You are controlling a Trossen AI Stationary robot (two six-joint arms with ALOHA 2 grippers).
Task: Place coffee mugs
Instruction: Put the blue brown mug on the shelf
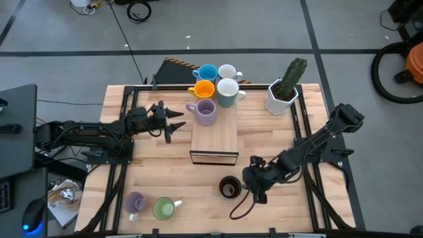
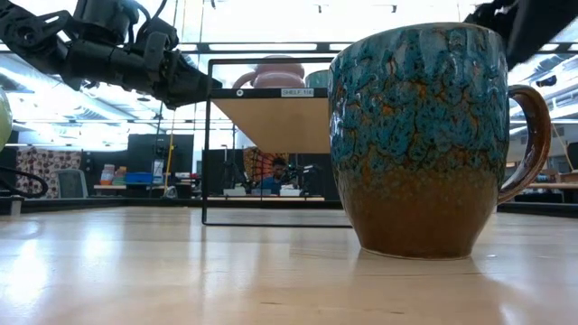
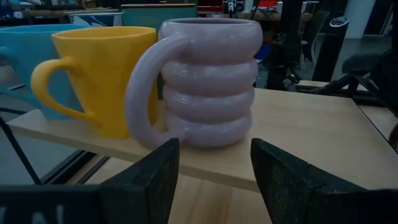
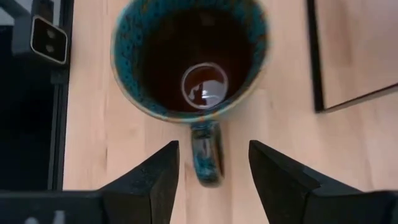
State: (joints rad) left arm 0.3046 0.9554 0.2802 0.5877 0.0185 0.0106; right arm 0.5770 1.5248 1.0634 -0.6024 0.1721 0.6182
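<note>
Only "SHELF 116" on shelf label

5 mugs on shelf, 3 mugs on table

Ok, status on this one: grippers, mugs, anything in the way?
Right gripper open, descending to dark brown mug handle. Left gripper open, facing lavender ringed mug on wooden shelf. Nothing blocking.

Dark brown mug: mottled teal over brown | ribbed mug: lavender | neighbouring mug: orange-yellow | shelf: pale wood
</note>
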